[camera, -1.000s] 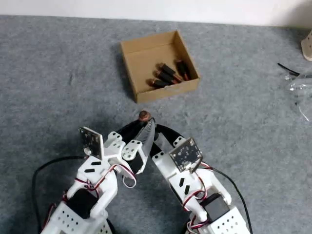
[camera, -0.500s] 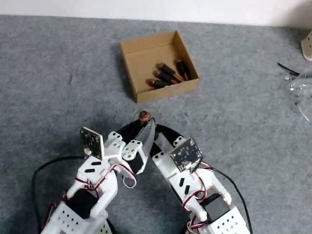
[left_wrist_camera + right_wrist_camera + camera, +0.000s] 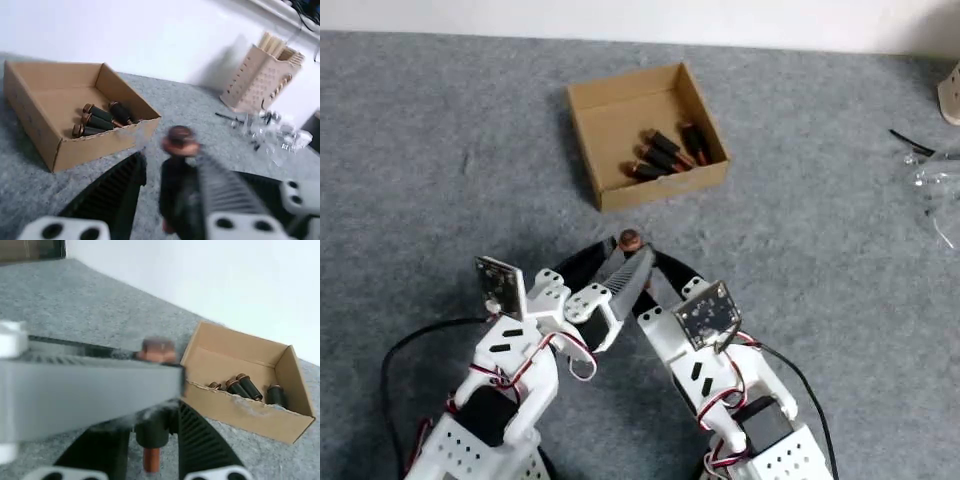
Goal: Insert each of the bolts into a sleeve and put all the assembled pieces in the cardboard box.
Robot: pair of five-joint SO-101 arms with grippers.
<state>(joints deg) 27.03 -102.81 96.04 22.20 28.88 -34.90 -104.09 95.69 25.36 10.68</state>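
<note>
The cardboard box (image 3: 31,116) sits open with dark pieces (image 3: 100,118) inside (four, I think). Up close, a blurry brown bolt (image 3: 180,140) sticks up from a black sleeve (image 3: 172,192).

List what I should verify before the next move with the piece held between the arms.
1. Bolt through sleeve: ok. The head sits above it, and the tip pokes out below in the right wrist view.
2. Right gripper clamped on the sleeve: ok.
3. Left gripper free of the sleeve: cannot tell; it sits right at the piece.
4. Box upright and open: ok.
5. Room in the box: ok. Four pieces lie along one side, with bare floor beside them.
</note>
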